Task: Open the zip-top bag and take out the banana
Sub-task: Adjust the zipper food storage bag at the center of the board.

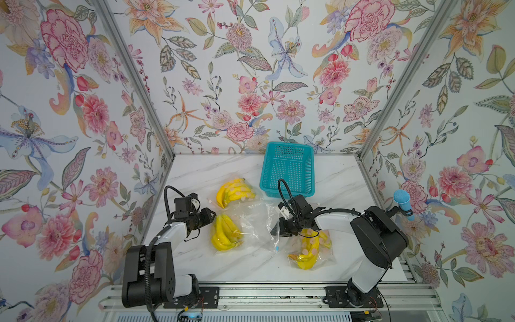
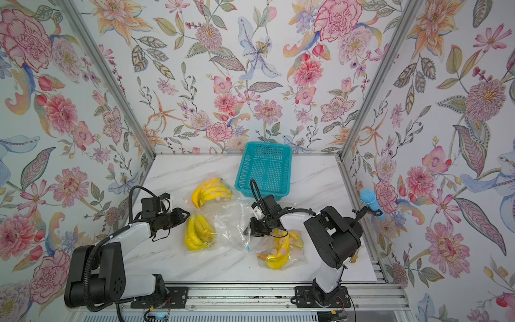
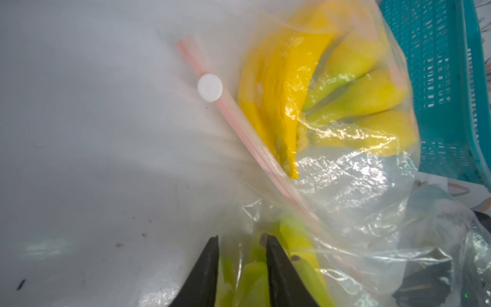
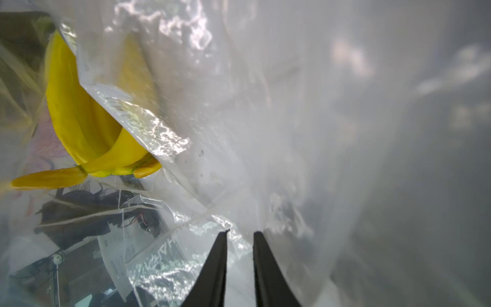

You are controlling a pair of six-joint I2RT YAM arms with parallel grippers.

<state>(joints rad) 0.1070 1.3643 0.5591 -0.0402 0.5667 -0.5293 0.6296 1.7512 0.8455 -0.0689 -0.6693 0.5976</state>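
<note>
1. Grips clear crinkly zip-top plastic bag [image 1: 252,223] with left end effector [image 3: 241,239], clamped on film by yellow banana bunch [image 1: 224,232]; reaches for opposite edge near small blue slider [image 1: 277,247] with right end effector [image 4: 240,234].
2. Finds bag, bunch inside, on white marble-look table [image 1: 223,172] between arms.
3. Pull apart slowly, close to seal; expect slick thin film to slip.

Both top views looked down from high at 6 o'clock, sharing the whole table [image 1: 211,267]; 2 wrist cameras pressed close against the zip-top bag [image 4: 265,133].
</note>
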